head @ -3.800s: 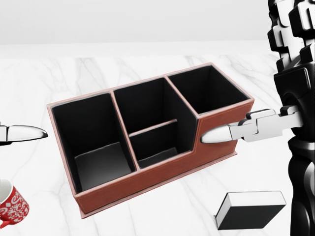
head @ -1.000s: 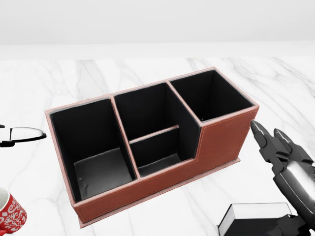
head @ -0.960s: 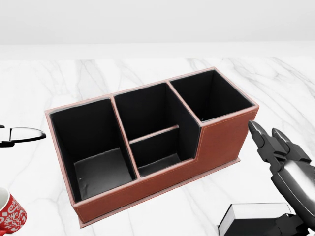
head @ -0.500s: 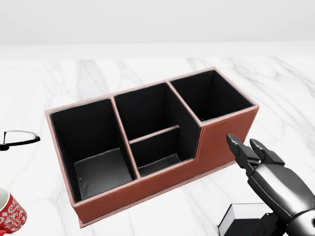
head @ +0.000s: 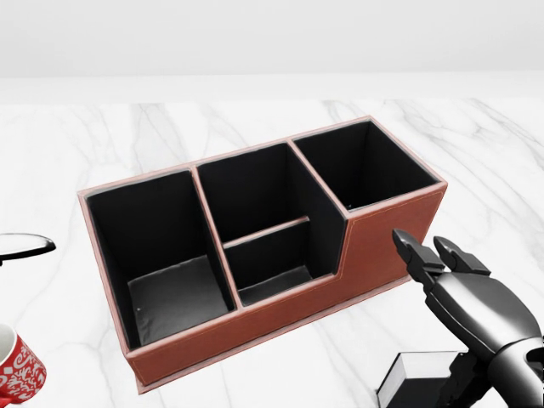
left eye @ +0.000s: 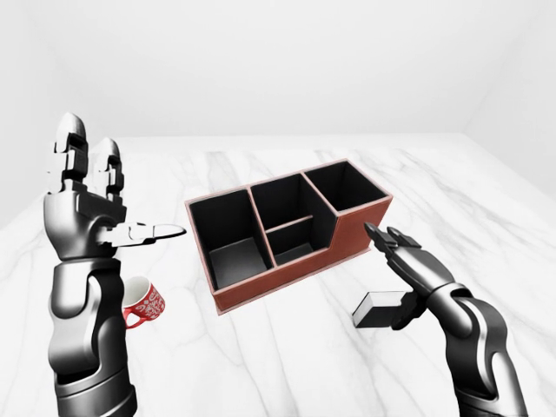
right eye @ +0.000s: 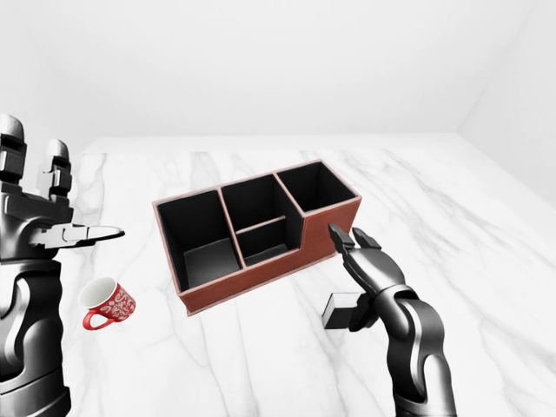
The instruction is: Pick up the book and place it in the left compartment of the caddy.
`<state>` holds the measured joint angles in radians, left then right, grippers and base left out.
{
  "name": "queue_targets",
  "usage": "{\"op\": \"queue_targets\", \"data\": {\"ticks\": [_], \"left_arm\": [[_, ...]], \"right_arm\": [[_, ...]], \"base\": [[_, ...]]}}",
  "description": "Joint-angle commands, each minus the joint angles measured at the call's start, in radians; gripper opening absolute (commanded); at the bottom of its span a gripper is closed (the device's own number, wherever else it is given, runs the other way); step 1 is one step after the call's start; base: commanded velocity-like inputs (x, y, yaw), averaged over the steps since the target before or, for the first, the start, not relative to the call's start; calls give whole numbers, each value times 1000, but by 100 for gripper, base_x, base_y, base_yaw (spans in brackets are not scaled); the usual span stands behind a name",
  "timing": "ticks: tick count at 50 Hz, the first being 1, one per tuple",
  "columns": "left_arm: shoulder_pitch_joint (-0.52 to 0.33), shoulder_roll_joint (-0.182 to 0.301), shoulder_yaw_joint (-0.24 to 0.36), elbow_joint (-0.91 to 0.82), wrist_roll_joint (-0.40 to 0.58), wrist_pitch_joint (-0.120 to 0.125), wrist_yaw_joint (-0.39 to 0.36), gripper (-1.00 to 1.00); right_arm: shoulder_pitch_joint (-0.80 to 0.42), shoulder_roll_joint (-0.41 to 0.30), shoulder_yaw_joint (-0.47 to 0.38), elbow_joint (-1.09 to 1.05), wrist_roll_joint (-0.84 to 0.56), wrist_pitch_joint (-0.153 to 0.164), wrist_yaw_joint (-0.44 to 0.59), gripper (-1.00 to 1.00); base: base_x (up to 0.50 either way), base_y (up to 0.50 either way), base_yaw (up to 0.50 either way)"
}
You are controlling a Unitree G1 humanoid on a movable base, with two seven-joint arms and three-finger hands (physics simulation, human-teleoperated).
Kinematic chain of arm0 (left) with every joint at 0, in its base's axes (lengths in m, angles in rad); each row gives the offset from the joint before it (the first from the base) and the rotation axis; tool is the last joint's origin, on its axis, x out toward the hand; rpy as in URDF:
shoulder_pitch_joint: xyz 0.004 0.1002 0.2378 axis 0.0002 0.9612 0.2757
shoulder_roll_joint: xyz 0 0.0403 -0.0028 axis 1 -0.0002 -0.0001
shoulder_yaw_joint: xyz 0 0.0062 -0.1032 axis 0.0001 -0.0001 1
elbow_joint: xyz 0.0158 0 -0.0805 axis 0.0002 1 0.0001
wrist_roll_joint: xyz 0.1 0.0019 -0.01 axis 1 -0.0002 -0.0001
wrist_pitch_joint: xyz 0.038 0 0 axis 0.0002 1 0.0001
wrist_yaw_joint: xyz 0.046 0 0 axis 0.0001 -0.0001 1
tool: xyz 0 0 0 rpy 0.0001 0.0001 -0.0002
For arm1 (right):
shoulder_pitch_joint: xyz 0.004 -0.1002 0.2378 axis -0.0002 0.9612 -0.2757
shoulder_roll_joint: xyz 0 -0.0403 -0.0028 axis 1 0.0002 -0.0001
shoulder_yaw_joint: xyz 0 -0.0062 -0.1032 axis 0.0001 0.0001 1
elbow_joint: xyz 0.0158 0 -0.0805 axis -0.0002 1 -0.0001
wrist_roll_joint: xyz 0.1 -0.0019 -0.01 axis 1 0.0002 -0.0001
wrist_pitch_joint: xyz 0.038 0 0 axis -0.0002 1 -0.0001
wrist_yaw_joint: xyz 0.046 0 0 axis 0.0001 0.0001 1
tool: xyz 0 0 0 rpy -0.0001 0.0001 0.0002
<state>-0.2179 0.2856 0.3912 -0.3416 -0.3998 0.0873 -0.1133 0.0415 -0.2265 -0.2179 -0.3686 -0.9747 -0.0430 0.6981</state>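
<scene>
The robot's right hand [left eye: 408, 265] has dropped from a raised pose at the right of the head view and swung in over the book [left eye: 375, 309], which lies flat on the marble table [left eye: 287, 365] just near of the caddy's [left eye: 287, 228] right end. In the last half second the hand barely shifted, a sign that the reach is settling into a grasp. Its two upper fingers [head: 421, 255] stretch out straight toward the caddy wall, close together, while the thumb side hangs down against the book's right end; whether it touches cannot be told. Nothing is gripped yet. The left hand [left eye: 91, 213] is held high at the left, fingers up and one pointing right, empty; its tip has slid leftward in the head view. A red mug [left eye: 143, 306] stands beside that arm. The caddy's left compartment [head: 166, 255] is open and unfilled, so pick-up and placement both remain.
</scene>
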Motion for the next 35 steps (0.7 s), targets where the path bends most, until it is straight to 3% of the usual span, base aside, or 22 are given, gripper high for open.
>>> {"op": "queue_targets", "data": {"ticks": [1,10,35], "left_arm": [[11,0,8,-5,-5,0,0,100],[17,-3,11,-10,-7,0,-3,100],[37,-2,29,-10,-13,0,-12,100]], "right_arm": [[-40,-24,6,56,-28,0,0,100],[-78,-26,38,122,-47,13,0,100],[-43,-25,68,215,-78,-28,0,100]], "base": [[0,0,0],[0,0,0],[0,0,0]]}}
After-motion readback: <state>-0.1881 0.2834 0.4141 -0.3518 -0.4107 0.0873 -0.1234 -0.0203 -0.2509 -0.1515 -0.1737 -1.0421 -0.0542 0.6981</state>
